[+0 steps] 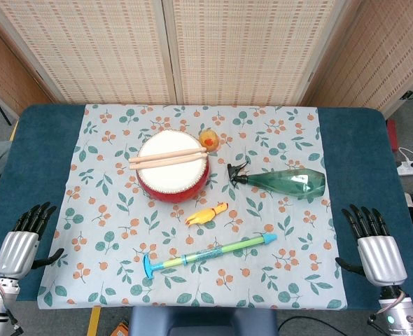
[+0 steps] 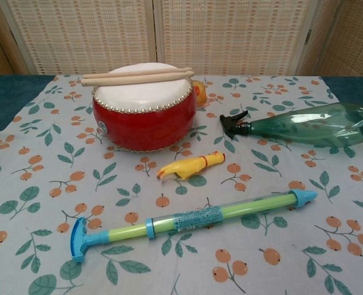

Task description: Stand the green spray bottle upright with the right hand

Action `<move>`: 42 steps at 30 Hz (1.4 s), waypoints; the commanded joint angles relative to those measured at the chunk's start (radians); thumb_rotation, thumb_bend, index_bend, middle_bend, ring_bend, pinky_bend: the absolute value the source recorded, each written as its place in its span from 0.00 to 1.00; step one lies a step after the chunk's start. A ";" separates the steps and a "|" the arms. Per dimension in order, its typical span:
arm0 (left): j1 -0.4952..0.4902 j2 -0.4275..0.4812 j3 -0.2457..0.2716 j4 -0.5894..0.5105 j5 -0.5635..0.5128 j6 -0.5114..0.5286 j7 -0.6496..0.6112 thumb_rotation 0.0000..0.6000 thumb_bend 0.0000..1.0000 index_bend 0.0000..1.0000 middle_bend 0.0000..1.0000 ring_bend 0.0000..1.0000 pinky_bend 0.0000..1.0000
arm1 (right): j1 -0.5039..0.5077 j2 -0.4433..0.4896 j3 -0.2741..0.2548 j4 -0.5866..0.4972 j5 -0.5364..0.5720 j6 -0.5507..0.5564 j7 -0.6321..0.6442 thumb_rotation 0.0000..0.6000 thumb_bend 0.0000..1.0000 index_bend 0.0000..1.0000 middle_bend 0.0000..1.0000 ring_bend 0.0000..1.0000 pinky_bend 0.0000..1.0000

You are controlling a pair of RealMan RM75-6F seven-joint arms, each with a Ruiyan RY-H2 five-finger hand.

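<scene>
The green spray bottle (image 1: 285, 182) (image 2: 311, 126) lies on its side on the floral cloth, right of centre, its black nozzle pointing left toward the drum. My right hand (image 1: 373, 246) hovers at the table's right front, over the blue surface, fingers apart and holding nothing, well in front and to the right of the bottle. My left hand (image 1: 21, 240) hovers at the left front edge, fingers also spread and empty. The chest view shows neither hand.
A red drum (image 1: 173, 166) (image 2: 143, 107) with two wooden sticks on top stands left of the bottle. A small orange duck (image 1: 208, 139) sits behind it. A yellow rubber chicken (image 1: 206, 214) (image 2: 191, 166) and a long green-blue water pump toy (image 1: 210, 254) (image 2: 194, 220) lie in front.
</scene>
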State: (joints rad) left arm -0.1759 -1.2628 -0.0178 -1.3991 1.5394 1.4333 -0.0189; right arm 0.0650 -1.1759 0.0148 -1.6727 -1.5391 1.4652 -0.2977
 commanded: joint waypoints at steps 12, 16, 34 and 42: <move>0.007 -0.002 0.004 0.012 0.022 0.028 -0.009 1.00 0.20 0.00 0.00 0.00 0.11 | 0.021 -0.011 0.018 -0.042 -0.019 0.003 -0.054 1.00 0.00 0.03 0.03 0.00 0.00; 0.008 -0.004 0.006 0.021 0.023 0.027 -0.020 1.00 0.20 0.00 0.00 0.00 0.11 | 0.037 -0.018 0.050 -0.045 0.026 -0.013 -0.042 1.00 0.00 0.04 0.03 0.00 0.00; 0.020 -0.015 0.011 0.015 0.025 0.038 0.010 1.00 0.20 0.00 0.00 0.00 0.11 | 0.193 -0.028 0.198 0.103 0.133 -0.163 0.262 1.00 0.00 0.11 0.17 0.01 0.10; 0.024 -0.029 -0.001 0.038 0.026 0.063 -0.010 1.00 0.20 0.00 0.00 0.00 0.11 | 0.258 -0.069 0.250 0.181 0.143 -0.185 0.364 1.00 0.00 0.17 0.20 0.04 0.12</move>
State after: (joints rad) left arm -0.1531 -1.2858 -0.0152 -1.3715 1.5650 1.4898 -0.0202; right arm 0.2933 -1.2194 0.2438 -1.5289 -1.4038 1.2978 0.0243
